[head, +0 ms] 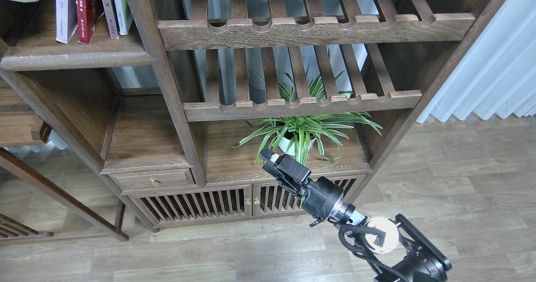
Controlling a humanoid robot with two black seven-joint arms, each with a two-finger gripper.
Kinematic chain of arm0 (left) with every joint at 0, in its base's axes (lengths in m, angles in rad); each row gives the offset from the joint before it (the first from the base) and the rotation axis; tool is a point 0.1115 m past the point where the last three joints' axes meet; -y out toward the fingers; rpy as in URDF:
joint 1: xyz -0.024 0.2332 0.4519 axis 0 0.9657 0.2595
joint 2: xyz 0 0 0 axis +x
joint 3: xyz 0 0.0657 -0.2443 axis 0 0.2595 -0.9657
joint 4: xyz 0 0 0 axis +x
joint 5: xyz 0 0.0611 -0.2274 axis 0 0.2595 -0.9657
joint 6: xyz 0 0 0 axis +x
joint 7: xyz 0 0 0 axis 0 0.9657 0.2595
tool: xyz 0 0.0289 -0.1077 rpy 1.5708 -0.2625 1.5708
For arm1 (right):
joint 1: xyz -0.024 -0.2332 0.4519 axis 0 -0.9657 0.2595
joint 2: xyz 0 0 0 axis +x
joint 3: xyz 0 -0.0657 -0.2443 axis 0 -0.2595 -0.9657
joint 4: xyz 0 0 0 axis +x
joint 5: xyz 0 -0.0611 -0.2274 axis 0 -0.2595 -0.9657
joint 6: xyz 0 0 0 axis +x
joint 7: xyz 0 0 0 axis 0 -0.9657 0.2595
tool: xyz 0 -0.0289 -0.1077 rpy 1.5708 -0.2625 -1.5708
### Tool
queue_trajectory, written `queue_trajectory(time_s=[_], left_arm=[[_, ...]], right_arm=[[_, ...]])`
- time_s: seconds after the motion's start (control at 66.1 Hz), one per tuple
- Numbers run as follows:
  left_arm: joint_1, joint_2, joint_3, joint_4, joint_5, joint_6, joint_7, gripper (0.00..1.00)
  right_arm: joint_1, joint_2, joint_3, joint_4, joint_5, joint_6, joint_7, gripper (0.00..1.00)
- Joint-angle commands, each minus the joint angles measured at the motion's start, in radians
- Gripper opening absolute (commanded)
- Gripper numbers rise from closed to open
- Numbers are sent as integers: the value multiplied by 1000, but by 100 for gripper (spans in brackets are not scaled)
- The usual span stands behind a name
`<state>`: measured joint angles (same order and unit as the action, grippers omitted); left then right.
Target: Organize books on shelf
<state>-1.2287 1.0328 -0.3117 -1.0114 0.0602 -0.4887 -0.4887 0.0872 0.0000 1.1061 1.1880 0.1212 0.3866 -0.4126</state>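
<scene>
While the arm waits low: little shelving looks left.
Books point(86, 9): upright in a row on the shelf point(75, 58), top left, some leaning.
Right gripper point(268, 158): empty near the plant point(301, 133); whether its fingers are apart, I cannot tell.
Left gripper: out of sight.
Remaining: shelving the dark book at the top left edge.

You've got the books point(88, 9) standing on the top-left shelf point(79, 58), right gripper point(268, 156) low by the plant point(301, 131).
</scene>
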Motion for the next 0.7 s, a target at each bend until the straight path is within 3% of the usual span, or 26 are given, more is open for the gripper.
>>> queue_trajectory(time_s=[0.0, 0.681], left_arm=[[0, -33, -7, 4, 15, 0, 0, 0], [1, -168, -35, 142, 44, 91, 0, 0]], right_arm=[[-1, 0, 0, 4, 0, 0, 0, 87], [-9, 0, -18, 12, 2, 3, 0, 87]])
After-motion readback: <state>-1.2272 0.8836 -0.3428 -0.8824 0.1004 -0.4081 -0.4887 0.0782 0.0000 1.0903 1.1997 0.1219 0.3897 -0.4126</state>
